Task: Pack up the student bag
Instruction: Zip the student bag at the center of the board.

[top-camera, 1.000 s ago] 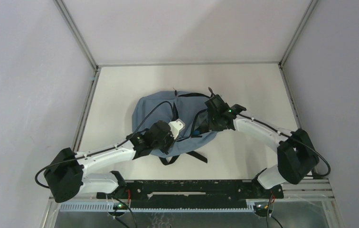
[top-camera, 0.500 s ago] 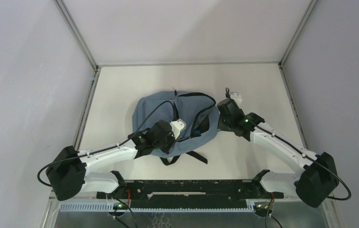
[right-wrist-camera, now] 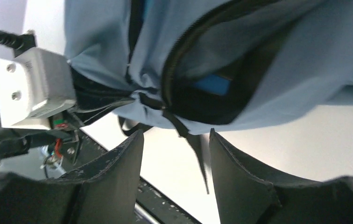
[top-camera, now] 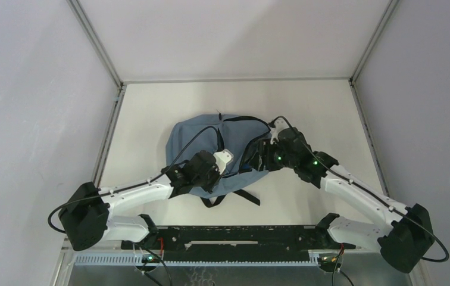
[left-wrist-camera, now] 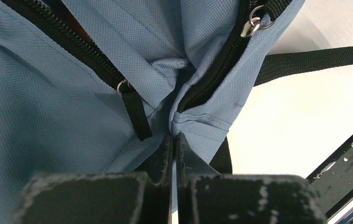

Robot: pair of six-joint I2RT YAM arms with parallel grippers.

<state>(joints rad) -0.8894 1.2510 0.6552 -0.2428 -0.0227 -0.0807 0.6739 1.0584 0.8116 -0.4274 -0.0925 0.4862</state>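
Observation:
The student bag [top-camera: 191,134], soft blue-grey with black straps, lies mid-table with its main zip open. My left gripper [left-wrist-camera: 173,138] is shut on a fold of the bag's fabric [left-wrist-camera: 198,126] beside the zip end; in the top view it sits at the bag's near edge [top-camera: 212,173]. My right gripper [right-wrist-camera: 175,135] is open at the bag's right-hand opening [right-wrist-camera: 212,100], just above the rim. A black zip pull strap [right-wrist-camera: 197,154] dangles between its fingers, untouched. Something bright blue [right-wrist-camera: 212,84] shows inside the bag.
Black bag straps [top-camera: 243,196] trail toward the black front rail [top-camera: 240,234]. The white table [top-camera: 163,101] is bounded by grey walls on three sides. The left arm's white camera block [right-wrist-camera: 30,88] is close on the right gripper's left.
The right gripper moved off to the right, then came back higher up, above the opening's near right side, and its jaws have opened. The left gripper kept its pinch.

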